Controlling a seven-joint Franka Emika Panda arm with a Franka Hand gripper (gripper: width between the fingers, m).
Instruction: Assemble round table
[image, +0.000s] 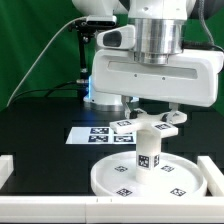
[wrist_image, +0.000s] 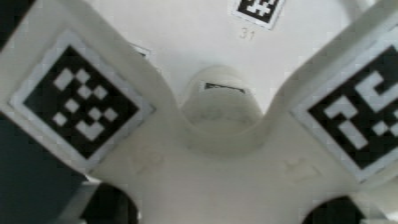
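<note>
Your gripper (image: 153, 112) hangs with its fingers (image: 133, 105) clamped on the white cross-shaped plastic foot piece (image: 160, 126). The foot sits atop the short white cylindrical leg (image: 148, 152), upright in the large white round rimmed disc (image: 115, 180) at near centre of the black surface (image: 40, 130). The marker board (image: 92, 134) lies just behind.

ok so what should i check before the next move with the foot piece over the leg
1. Leg upright on the round disc: ok.
2. Foot piece centred above the leg's top: ok in the exterior view.
3. Foot piece fully seated on the leg: cannot tell, the joint is hidden.
4. Gripper firmly on the foot piece: ok, the fingers are closed on it.
5. Marker board apart from the disc: ok.
</note>
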